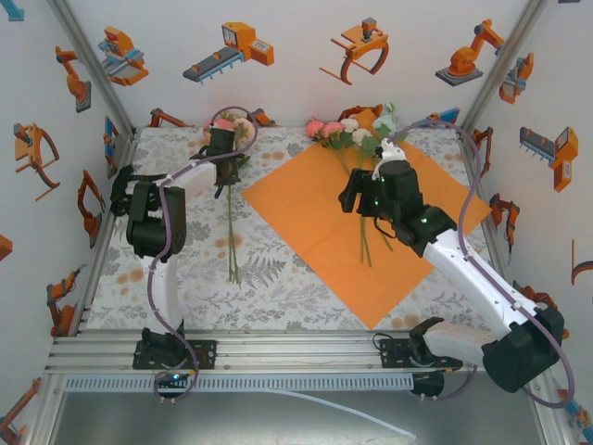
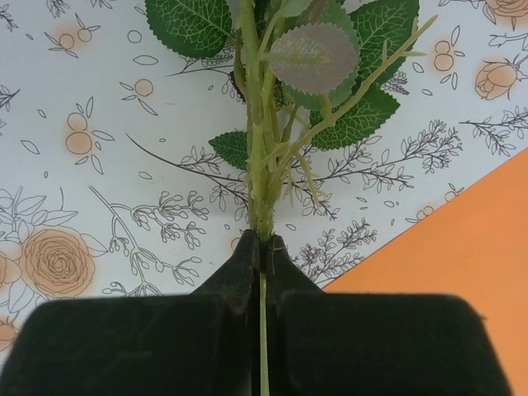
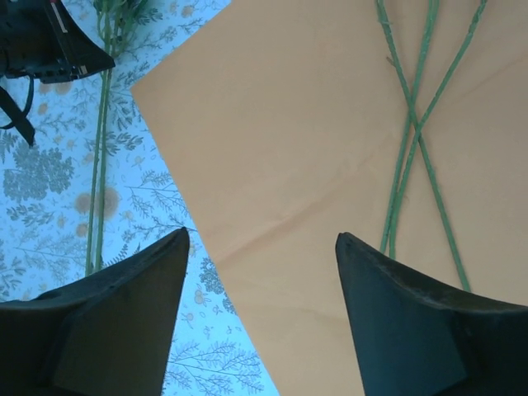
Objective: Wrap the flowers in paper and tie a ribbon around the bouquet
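White walls (image 1: pixel 296 93) dotted with orange robot stickers (image 1: pixel 232 51) enclose the table (image 1: pixel 278 292), whose top carries a leaf-and-flower print. On the left, the left end effector (image 2: pixel 262 244) is clamped tight on the thin green stems of some flowers (image 2: pixel 257 165) lying on the table, just beside the paper (image 1: pixel 306 222). That orange sheet lies flat, corner-on, centre-right. More flowers (image 1: pixel 352 130) rest on its far corner, stems crossing. Above the sheet, the right end effector (image 3: pixel 262 239) hangs with fingers apart, empty.

We see smooth matt orange paper (image 3: pixel 289 148) with faint creases, plastic-looking stems (image 2: pixel 262 165), veined cloth-like leaves (image 2: pixel 194 25), a matt black right tool (image 3: pixel 262 233), a matt printed cloth (image 2: pixel 107 206) and a ribbed metal rail (image 1: pixel 278 350).
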Controlling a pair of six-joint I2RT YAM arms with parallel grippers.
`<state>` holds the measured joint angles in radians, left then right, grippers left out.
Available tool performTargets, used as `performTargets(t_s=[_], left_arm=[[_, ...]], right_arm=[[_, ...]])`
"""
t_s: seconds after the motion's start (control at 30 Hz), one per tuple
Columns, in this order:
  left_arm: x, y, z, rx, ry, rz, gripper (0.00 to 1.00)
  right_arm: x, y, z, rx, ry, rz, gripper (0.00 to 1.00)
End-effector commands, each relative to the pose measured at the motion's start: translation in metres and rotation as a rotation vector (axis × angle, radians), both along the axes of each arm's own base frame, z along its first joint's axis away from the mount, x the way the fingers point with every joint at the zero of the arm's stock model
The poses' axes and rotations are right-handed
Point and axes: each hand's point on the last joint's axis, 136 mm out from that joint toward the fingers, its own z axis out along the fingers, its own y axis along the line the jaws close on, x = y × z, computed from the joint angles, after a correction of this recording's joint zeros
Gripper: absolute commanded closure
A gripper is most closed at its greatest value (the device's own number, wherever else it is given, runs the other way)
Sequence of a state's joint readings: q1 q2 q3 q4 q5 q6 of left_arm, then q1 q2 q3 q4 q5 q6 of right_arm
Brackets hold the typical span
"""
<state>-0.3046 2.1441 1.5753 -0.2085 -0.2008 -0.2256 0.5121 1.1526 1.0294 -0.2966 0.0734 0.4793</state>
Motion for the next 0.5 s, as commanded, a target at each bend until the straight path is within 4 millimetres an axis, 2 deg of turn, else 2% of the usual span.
performTargets(t_s=[0.0,0.13,0.33,0.4,0.47], left_arm=[[-0.001,-0.003,0.039,-0.068,-0.036,0.006,1.0],[-0.007,-0.011,0.088,-0.181,-0.116,0.013,1.0],[-0.015,-0.036,0.172,-0.481,-0.277,-0.007,1.0],[-0.012,-0.053,0.195,-0.632,-0.32,-0.018,1.0],[-0.005,-0.081,0.216,-0.777,-0.371,-0.06,1.0]], right_arm=[[-0.001,-0.009,0.017,0.016,-0.047,-0.041,0.28],[-0.004,-0.013,0.024,0.025,-0.062,-0.058,0.26],[-0.009,-0.021,0.033,0.039,-0.088,-0.085,0.26],[-0.011,-0.024,0.036,0.043,-0.097,-0.095,0.25],[-0.013,-0.027,0.038,0.049,-0.105,-0.107,0.25]])
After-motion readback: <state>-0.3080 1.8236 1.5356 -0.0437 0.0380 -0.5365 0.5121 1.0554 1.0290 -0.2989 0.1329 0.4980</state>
